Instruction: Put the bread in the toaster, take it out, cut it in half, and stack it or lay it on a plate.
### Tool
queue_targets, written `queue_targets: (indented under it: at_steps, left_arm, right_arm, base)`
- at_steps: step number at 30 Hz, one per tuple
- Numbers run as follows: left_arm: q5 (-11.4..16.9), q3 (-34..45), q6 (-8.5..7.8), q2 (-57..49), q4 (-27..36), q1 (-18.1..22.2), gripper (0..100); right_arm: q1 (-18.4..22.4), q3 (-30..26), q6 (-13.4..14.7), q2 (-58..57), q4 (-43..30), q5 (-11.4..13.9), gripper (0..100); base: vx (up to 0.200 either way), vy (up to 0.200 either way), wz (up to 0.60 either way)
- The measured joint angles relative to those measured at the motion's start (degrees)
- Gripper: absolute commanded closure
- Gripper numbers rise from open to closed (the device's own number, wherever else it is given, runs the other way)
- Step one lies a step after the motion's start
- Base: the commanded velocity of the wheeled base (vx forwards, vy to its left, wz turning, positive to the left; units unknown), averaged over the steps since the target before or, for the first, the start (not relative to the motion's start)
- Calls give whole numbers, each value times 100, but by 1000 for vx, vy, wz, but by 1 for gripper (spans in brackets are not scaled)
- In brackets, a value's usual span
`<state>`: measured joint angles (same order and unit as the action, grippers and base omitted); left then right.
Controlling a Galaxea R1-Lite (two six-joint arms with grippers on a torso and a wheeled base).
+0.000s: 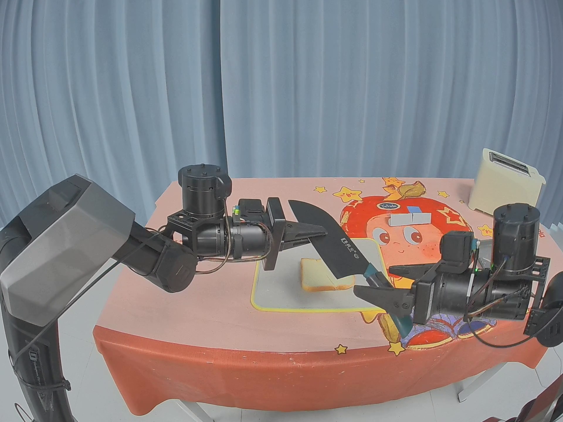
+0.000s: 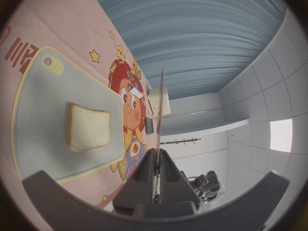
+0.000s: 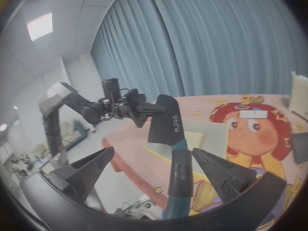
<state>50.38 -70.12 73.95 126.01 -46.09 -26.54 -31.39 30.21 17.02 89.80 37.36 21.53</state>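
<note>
Starting at the near right, the right gripper is sitting with its fingers spread wide, one on each side of the teal handle of the knife. Neither finger is looking like it is touching that handle, and in the right wrist view the handle is running up between them, closer to one finger than the other. Just beyond and a touch left, the bread is lying flat on the cutting board. It is looking whole, though the left wrist view is showing a faint line across it, and the black blade is hanging in the air over its right edge. Going farther in, the left gripper is pinching the blade from its cutting-edge side, fingers pressed together on it, so it is bearing the whole knife. The long axis is running from the tip at far left down to the handle at near right, straight into the right gripper's gap. I'd say the right arm is the one placed to take it, by closing on the handle. Way back at the far right, the toaster is standing slot-up on the tablecloth, well apart from all this.
</note>
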Motion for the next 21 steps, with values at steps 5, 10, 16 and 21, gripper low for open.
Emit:
queue_targets:
  at_steps: [5,10,16,21]
  left_arm:
    - [235,4,233,-146,-9,61,100]
    - [441,56,435,-258,-172,110,100]
    - [639,265,762,-377,-577,135,100]
    - [662,350,819,-422,-668,135,100]
  right_arm:
    - [813,35,419,-18,-12,1949,0]
    - [1673,77,785,107,16,3661,0]
    - [2316,146,1164,474,29,4457,0]
    - [2194,190,1648,684,46,4534,0]
  base:
    - [0,0,0]
    - [0,0,0]
    - [0,0,0]
    - [0,0,0]
